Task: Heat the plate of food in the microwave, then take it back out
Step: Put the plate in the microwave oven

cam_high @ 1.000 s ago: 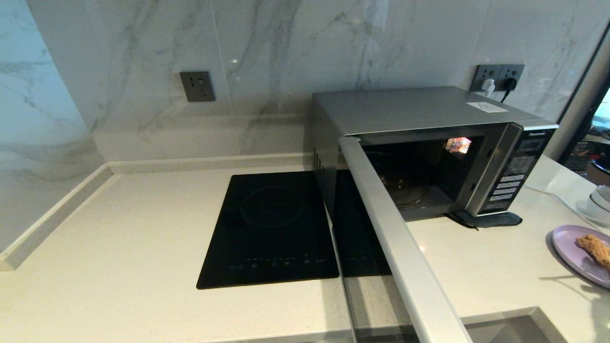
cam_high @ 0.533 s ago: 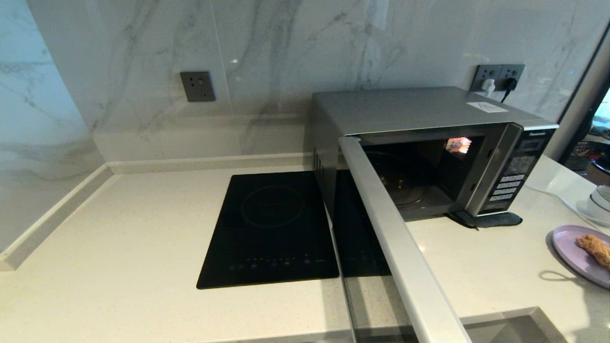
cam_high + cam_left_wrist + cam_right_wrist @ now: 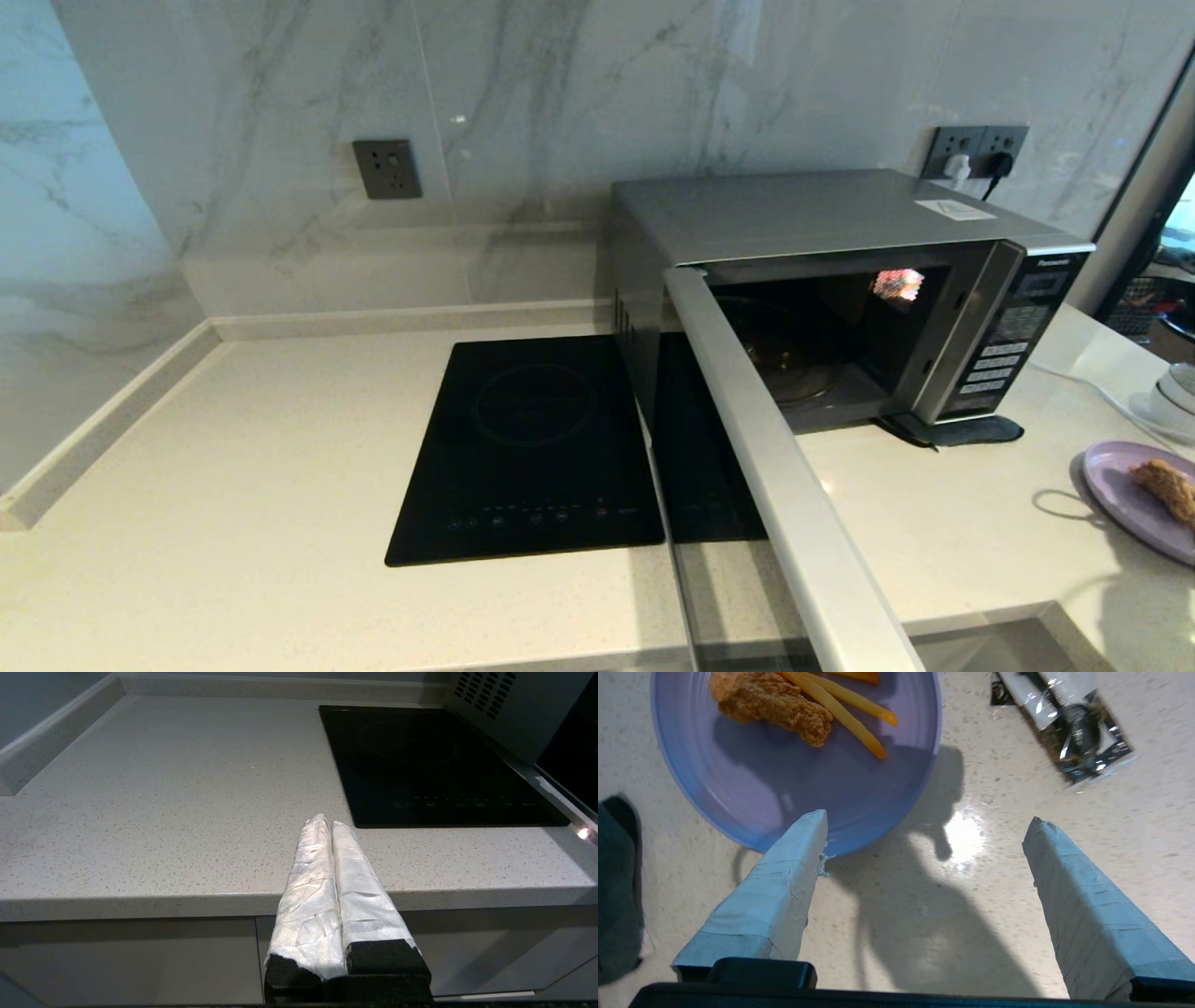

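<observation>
The silver-grey microwave (image 3: 840, 224) stands at the back right of the counter with its door (image 3: 775, 476) swung wide open and its dark cavity empty. The lilac plate of food (image 3: 1134, 499) lies on the counter at the far right edge. In the right wrist view the plate (image 3: 794, 779) carries a golden fried piece (image 3: 775, 707) and some fries (image 3: 845, 714). My right gripper (image 3: 927, 826) hovers open above the counter beside the plate's rim, one finger over the rim. My left gripper (image 3: 327, 823) is shut and empty, parked in front of the counter's front edge.
A black induction hob (image 3: 532, 448) is set into the counter left of the microwave. A dark cloth (image 3: 962, 431) lies under the microwave's right front corner. A shiny wrapped packet (image 3: 1069, 723) lies on the counter near the plate. White bowls (image 3: 1174, 387) stand at the far right.
The shadow of the right arm on the counter has slid left of the plate and toward the back. The plate and the microwave door have stayed where they were.
</observation>
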Robot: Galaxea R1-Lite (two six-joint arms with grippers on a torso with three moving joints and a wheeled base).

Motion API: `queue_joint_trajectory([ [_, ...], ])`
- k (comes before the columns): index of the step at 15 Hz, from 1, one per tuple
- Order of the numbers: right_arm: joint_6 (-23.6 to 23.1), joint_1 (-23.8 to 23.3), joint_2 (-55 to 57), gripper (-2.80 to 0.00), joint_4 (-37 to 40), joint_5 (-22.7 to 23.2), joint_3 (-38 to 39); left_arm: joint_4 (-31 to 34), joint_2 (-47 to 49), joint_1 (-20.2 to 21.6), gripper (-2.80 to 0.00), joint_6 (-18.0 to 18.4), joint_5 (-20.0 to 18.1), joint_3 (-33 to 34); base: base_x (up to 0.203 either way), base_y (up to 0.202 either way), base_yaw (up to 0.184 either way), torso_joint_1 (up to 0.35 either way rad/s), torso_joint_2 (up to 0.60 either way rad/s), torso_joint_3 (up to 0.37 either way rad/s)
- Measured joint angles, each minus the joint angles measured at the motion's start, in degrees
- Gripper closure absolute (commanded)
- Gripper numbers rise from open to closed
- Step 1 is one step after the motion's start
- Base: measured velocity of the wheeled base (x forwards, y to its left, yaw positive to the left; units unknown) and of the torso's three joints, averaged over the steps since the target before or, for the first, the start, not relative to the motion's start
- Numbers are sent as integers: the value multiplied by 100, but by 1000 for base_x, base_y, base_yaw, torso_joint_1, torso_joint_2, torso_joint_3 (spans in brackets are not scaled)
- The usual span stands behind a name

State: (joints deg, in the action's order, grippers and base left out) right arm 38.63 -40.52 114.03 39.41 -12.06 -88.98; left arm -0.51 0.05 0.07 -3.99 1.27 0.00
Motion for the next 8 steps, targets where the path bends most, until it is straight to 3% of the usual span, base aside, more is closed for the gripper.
queue_joint_trajectory([
  [6,1260,108,855,-280,0,1129,-486,0,0,0,0,-2,2,0,0,0,0,0,0,0],
  [8,1423,128,1015,-280,0,1396,-559,0,0,0,0,-2,2,0,0,0,0,0,0,0],
])
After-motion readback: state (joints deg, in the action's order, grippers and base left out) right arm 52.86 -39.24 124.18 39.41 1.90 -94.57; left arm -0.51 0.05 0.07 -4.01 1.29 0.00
